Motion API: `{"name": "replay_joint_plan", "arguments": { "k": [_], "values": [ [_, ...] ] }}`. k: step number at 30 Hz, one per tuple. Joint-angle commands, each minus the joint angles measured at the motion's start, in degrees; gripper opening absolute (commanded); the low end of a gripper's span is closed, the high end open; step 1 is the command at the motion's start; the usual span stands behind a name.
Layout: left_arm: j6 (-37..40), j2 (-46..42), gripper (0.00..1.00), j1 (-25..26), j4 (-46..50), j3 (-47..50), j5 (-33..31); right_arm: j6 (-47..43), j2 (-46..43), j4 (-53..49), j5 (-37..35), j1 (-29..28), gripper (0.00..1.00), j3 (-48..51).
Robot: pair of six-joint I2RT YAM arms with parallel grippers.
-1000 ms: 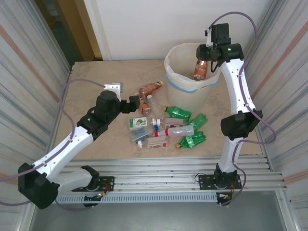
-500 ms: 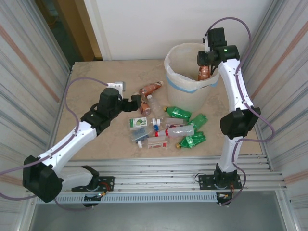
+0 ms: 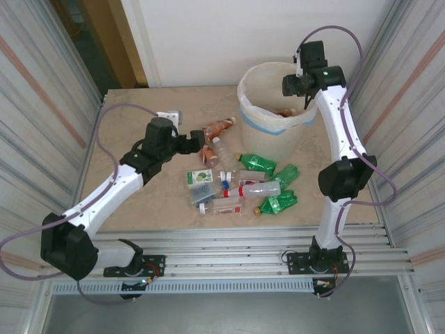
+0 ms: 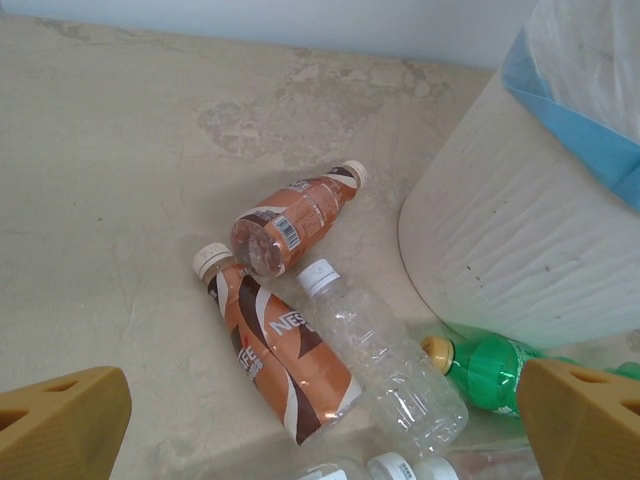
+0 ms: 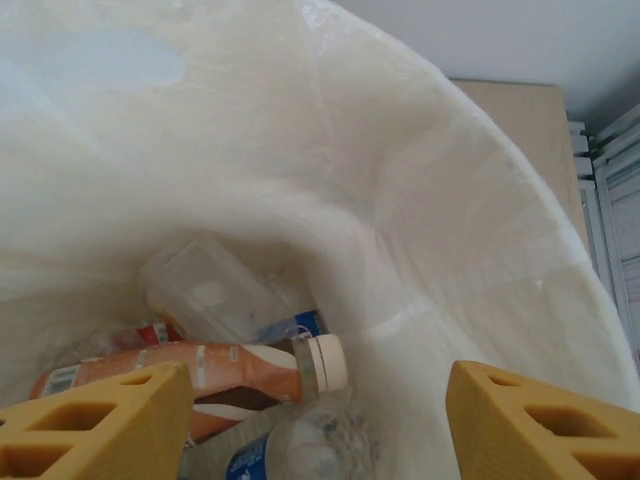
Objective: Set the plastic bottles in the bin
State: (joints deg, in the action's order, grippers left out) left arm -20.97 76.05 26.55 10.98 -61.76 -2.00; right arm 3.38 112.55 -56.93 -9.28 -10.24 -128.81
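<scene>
Right claw [image 5: 320,415]: jaws apart and empty, positioned over the bin [image 5: 450,200]. A dropped brown bottle [image 5: 200,372] lies directly beneath it, among other bottles on the liner bag [image 5: 300,130]. Left claw [image 4: 320,425]: jaws spread wide and empty, above the table [image 4: 120,180]. Directly ahead lies the nearer brown bottle [image 4: 290,355], touching a clear bottle [image 4: 385,365] on its right. Hazards: a descent centred between these two could pinch both or roll one aside. Lifting the right claw close to the wall may snag the liner.
</scene>
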Motion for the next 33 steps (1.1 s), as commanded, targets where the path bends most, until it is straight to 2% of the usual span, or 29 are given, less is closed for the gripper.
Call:
{"name": "replay_joint_plan", "arguments": {
  "k": [1,4,8,14,20,28,33],
  "values": [
    [3.3,4.0,0.99,-2.0,2.1,-5.3,4.2,-0.6,-6.0,2.6,-0.7,-1.0,0.71,2.6],
    [6.1,9.8,0.99,-3.3,5.2,-11.0,6.9,0.3,-9.9,4.2,-0.9,-0.9,0.81,5.7],
    [10.4,18.6,0.99,-4.7,9.7,-20.4,10.1,2.3,-15.6,6.4,-1.7,-1.0,0.98,10.6],
    [16.7,32.3,0.98,-6.7,18.6,-35.9,14.4,5.8,-25.5,10.4,-4.0,-1.0,0.98,20.8],
    [21.9,43.5,0.97,-6.8,25.2,-48.5,16.0,9.9,-36.5,15.2,-7.1,-1.1,0.98,34.2],
    [24.9,53.6,0.97,-6.3,27.3,-57.6,17.6,16.2,-45.7,14.7,-16.3,-1.8,0.98,44.4],
    [27.1,58.5,0.99,-5.4,30.3,-63.3,15.5,17.0,-48.0,12.6,-17.2,-1.9,0.98,45.2]
  ]
}}
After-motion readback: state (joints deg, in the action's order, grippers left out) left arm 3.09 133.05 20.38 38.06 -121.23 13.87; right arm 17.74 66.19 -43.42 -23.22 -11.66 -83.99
